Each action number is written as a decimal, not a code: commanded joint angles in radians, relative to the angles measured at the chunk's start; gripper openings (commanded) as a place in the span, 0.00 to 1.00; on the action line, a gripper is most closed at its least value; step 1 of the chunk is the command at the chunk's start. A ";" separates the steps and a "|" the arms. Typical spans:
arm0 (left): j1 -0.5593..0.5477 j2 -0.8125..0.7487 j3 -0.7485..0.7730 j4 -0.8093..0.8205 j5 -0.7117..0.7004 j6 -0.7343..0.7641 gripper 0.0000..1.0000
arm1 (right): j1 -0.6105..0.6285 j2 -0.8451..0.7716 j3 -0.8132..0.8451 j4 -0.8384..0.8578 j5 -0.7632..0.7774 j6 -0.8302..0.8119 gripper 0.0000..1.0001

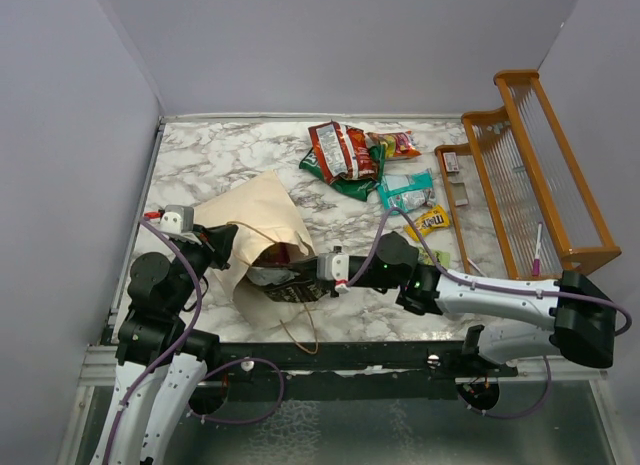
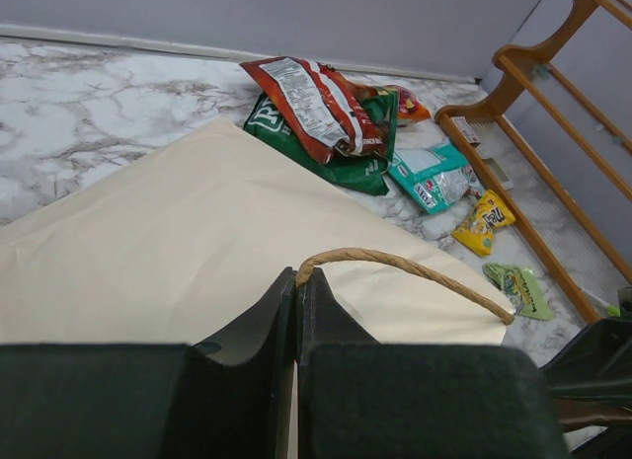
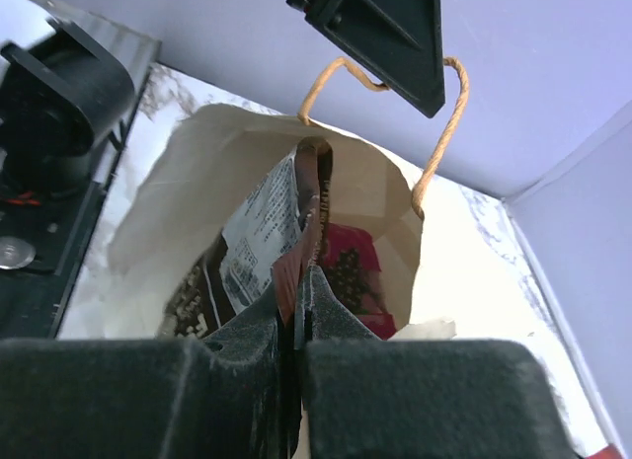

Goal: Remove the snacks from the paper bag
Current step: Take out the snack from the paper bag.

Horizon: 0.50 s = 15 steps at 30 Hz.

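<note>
— Cream paper carrier bag point(image 1: 262, 210) lies on its side at the left of the marble table point(image 1: 220, 155). From above, the right gripper point(image 1: 322, 268) is at its mouth, on a dark brown crinkly packet point(image 1: 290, 283).
— And the left gripper point(image 2: 296, 299)?
— Its own view shows the jaws closed on the thin tan loop handle point(image 2: 395, 263) (propping the mouth open, I'd judge).
— Right wrist?
— Pinched tight on that packet's edge, with a red packet point(image 3: 351, 267) deeper inside. Next: draw it straight out.
</note>
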 commanded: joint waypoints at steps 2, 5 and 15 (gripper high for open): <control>0.000 -0.008 -0.003 0.011 -0.015 -0.003 0.00 | 0.006 -0.093 0.035 -0.097 0.012 0.200 0.01; 0.001 -0.010 -0.004 0.012 -0.015 -0.005 0.00 | 0.006 -0.165 0.040 -0.169 0.043 0.271 0.01; 0.000 -0.010 -0.003 0.010 -0.019 -0.005 0.00 | 0.006 -0.557 0.075 -0.376 -0.046 0.192 0.01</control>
